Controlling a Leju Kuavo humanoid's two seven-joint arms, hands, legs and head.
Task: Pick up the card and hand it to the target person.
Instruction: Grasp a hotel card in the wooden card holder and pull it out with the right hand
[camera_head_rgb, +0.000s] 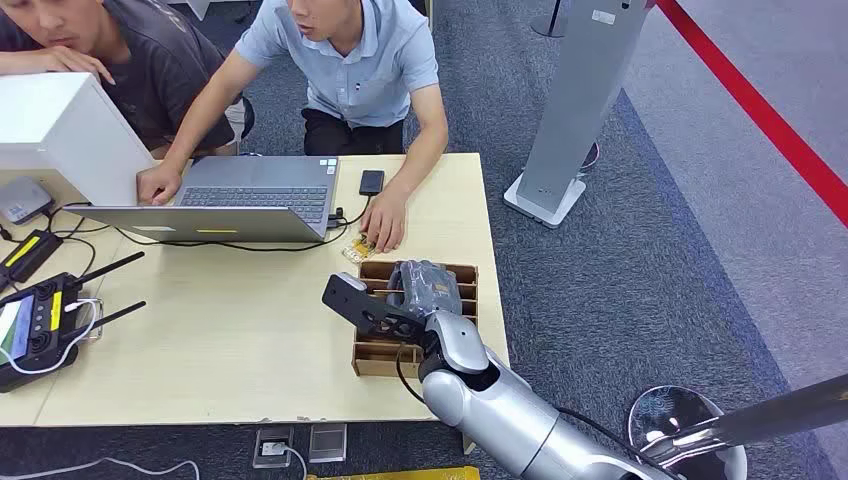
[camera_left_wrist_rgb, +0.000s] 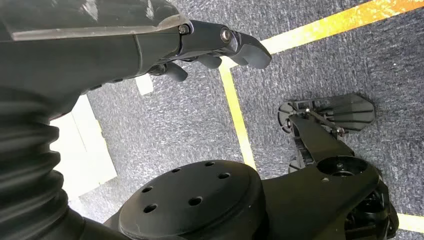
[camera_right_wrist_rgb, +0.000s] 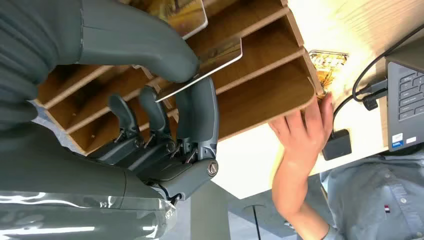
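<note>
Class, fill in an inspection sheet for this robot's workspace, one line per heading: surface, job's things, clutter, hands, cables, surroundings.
Surface: pale wooden table.
Job's things: card pinched by the right hand, above the slotted wooden card rack.
Clutter: open laptop, phone, white box, black handheld controller.
Hands: right hand holds the card between thumb and finger; left hand hangs over the floor, fingers curled, holding nothing.
Cables: black cable runs along the laptop's front.
Surroundings: two seated people, one person's hand beside the rack; grey carpet, red barrier belt.
</note>
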